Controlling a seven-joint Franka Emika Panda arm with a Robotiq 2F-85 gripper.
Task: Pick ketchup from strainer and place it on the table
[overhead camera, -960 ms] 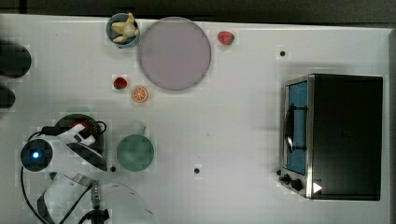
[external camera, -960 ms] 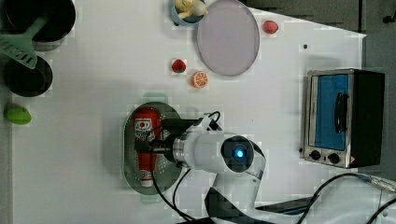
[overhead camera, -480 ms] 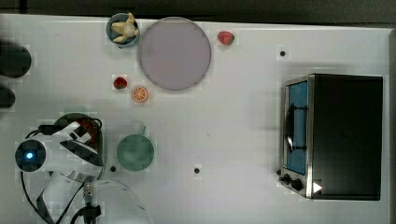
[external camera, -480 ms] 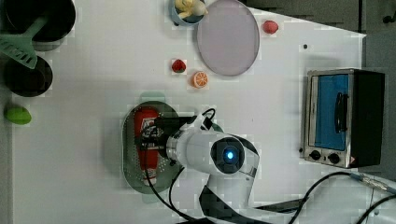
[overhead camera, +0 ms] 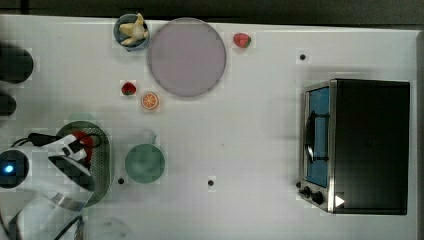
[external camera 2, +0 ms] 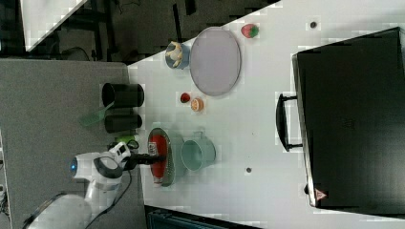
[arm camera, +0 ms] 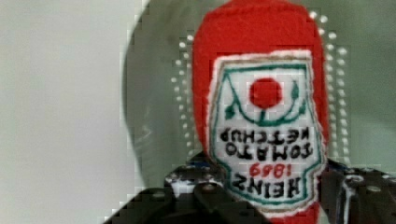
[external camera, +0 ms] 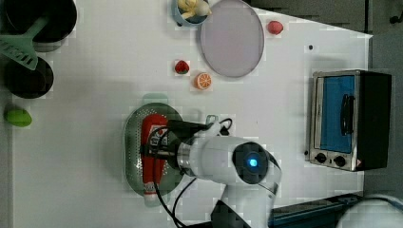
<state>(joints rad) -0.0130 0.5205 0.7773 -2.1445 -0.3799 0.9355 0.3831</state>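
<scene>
The ketchup (external camera: 153, 156) is being lifted on its side out of the strainer (external camera: 133, 164), which sits close to the table's (external camera: 95, 95) near edge, where the arm rises, in the left view, with a green cup (overhead camera: 144, 163) just beside it on the table. The gripper (external camera: 159, 151) points almost straight down over the strainer and its two fingers are clamped on the bottle's body at the label, one on each flank; the wrist view shows the dark fingers (arm camera: 196, 196) pressed against both sides of the label with the red body running away from them. That hold makes sense to me: gripping across the narrow width near the middle keeps the soft bottle balanced for a lift over the rim. The bottle's long axis runs along the strainer's own length; in the left view the broad red base lies toward the far end of the strainer, nearer the strawberry (external camera: 181, 67) and orange slice (external camera: 203, 80), while the white cap lies toward the table's near edge. It is already on its way up out of the strainer, I judge, and open tabletop lies past the cup for setting it down.
</scene>
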